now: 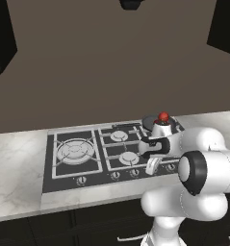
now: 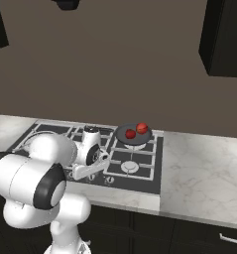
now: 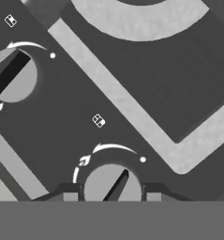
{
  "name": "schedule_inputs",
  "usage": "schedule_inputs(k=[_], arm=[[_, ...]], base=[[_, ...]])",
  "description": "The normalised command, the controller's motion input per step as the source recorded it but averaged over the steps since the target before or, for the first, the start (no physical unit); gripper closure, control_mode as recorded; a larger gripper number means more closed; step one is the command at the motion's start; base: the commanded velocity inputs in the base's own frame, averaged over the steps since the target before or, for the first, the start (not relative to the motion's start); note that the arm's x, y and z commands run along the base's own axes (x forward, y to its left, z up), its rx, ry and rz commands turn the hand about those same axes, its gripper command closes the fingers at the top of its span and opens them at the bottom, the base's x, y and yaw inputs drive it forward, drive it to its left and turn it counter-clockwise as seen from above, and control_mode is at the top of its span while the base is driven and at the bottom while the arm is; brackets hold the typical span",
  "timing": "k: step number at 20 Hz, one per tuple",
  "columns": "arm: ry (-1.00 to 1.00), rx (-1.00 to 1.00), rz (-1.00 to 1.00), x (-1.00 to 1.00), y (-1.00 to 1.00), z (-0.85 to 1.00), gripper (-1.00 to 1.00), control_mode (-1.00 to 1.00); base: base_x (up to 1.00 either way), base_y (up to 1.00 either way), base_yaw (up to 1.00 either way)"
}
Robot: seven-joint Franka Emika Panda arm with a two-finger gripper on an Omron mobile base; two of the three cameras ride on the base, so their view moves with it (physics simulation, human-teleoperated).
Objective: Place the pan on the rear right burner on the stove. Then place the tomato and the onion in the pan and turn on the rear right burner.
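The dark grey pan (image 2: 123, 136) sits on the stove (image 2: 157, 166) at its rear right, hiding the rear right burner beneath it. Two round red things lie inside it, a darker one (image 2: 130, 133) and a brighter one (image 2: 142, 128); which is the tomato and which the onion I cannot tell. From the left base view the pan (image 1: 149, 120) carries one red ball (image 1: 163, 116). My gripper (image 3: 111, 193) is down at the knob row, open, its fingertips (image 3: 70, 193) flanking a round knob (image 3: 101, 180), the second from the right. The hand view shows that knob.
More knobs (image 1: 115, 176) line the front strip of the stove (image 1: 51, 156). The large multi-ring burner (image 1: 76, 150) lies at the left, small burners (image 1: 129, 157) in the middle. A neighbouring knob (image 3: 19, 86) and pale grate bars (image 3: 132, 112) lie close by. Marble counter (image 2: 204, 168) flanks the cooktop.
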Motion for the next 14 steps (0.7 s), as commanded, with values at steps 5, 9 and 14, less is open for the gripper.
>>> schedule_inputs(k=[5, 9, 14], arm=[[0.06, 0.03, 0.45, 0.12, 0.02, -0.1, 1.0, -1.0], [0.06, 0.0, 0.53, 0.13, 0.13, -0.13, 1.0, -1.0], [0.06, 0.0, 0.51, 0.01, 0.18, -0.25, 1.0, -1.0]], base=[[0.0, 0.0, 0.0], [0.0, 0.0, 0.0], [0.0, 0.0, 0.0]])
